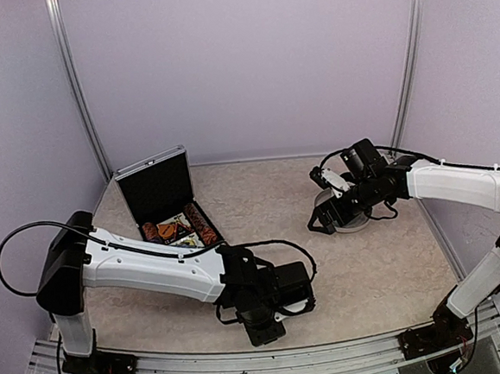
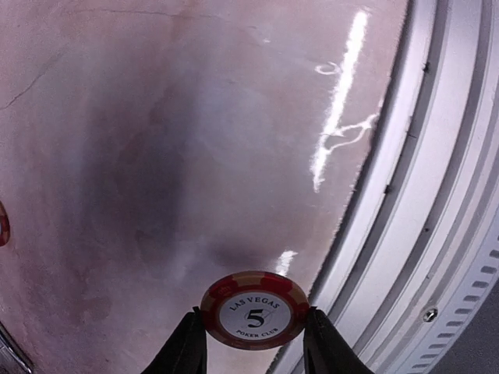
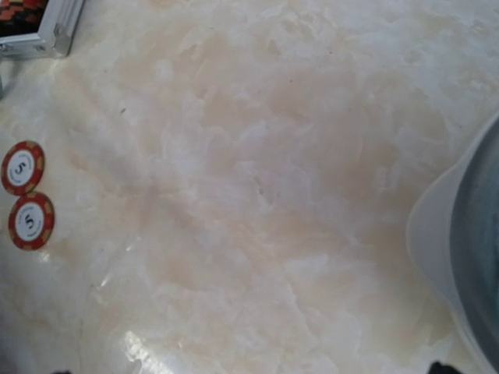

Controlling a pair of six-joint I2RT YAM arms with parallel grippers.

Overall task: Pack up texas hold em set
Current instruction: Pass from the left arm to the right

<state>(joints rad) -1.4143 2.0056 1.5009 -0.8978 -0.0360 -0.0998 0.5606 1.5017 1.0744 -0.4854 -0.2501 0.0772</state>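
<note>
Broadly, the marble-patterned tabletop (image 1: 369, 273) is the staging ground, and the task's things are spread across it. The silver briefcase (image 1: 166, 198) stands at about ten o'clock on it. Its lid is propped upright so the black-lined tray faces up, ready to take pieces. Rows of red-and-white chips and what look like card boxes already sit inside.

The grey-blue bowl with its pale rim (image 3: 429, 226) sits at about three o'clock. It is no part of the set and looks best left alone.

The right hand (image 1: 324, 218) hangs just above that bowl with its jaws spread wide and nothing between them. It seems parked there, out of the other arm's way.

The left hand (image 2: 253, 323) is down at six o'clock, near the front rail, reaching well away from the case. It is closed to a narrow gap on a single poker chip (image 2: 255, 310). The fingers pinch the chip by its rim, so its "5" face shows flat to the wrist camera. Held edge-on like this, it should slot into a chip row.

Two more loose chips (image 3: 22, 167) lie side by side on the tabletop, at nine o'clock in the right wrist view, below the case's corner. By my judgement, packing is only partway done.
</note>
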